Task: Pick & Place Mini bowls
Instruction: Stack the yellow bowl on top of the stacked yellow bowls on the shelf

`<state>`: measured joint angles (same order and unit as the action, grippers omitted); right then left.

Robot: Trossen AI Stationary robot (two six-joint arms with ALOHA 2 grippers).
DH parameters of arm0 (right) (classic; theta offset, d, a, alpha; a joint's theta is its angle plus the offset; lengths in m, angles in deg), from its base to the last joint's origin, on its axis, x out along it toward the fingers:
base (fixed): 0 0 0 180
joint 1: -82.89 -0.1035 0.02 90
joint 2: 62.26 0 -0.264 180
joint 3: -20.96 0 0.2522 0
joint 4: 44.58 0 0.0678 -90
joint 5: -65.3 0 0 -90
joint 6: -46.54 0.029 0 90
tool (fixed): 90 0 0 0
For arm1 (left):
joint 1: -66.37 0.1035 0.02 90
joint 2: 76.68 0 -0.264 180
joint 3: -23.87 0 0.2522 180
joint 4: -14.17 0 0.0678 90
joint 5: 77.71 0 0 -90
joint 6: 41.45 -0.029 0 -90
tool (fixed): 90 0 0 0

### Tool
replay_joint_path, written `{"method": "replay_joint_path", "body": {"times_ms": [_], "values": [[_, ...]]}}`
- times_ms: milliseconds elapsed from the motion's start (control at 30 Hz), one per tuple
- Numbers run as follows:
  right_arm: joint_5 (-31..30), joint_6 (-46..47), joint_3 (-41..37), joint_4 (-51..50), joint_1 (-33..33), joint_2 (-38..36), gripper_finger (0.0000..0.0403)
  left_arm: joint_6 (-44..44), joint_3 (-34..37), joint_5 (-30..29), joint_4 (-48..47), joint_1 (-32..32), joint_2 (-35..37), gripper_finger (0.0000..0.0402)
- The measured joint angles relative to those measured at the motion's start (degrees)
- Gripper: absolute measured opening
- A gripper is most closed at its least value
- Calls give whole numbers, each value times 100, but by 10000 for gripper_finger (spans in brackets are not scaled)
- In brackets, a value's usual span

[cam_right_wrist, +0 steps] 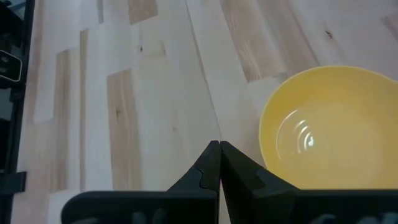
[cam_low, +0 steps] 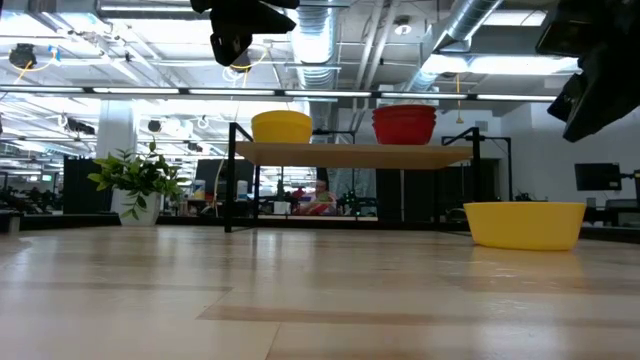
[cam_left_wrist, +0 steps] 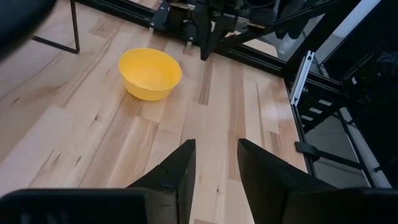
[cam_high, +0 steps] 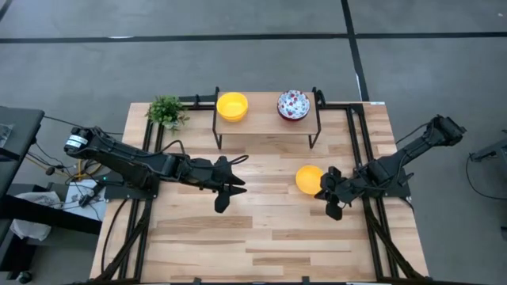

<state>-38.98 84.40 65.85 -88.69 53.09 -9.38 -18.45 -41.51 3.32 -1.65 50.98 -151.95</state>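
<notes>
Right gripper [cam_high: 333,192], jaws pressed together, right of centre beside yellow bowl [cam_high: 309,179] on worktop [cam_high: 261,237]: should spread jaws, straddle rim, then pinch.

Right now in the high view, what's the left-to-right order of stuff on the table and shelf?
Potted plant → left gripper → yellow bowl on the shelf → speckled bowl on the shelf → yellow bowl on the table → right gripper.
</notes>
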Motion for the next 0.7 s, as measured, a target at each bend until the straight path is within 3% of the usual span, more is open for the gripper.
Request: {"method": "replay_joint_path", "body": {"times_ms": [433,700], "values": [[103,67,0,0,-18,-1,6,-11,0,1,0,0,0,117],[61,65,0,-6,-6,0,75,-20,0,1,1,0,0,117]]}}
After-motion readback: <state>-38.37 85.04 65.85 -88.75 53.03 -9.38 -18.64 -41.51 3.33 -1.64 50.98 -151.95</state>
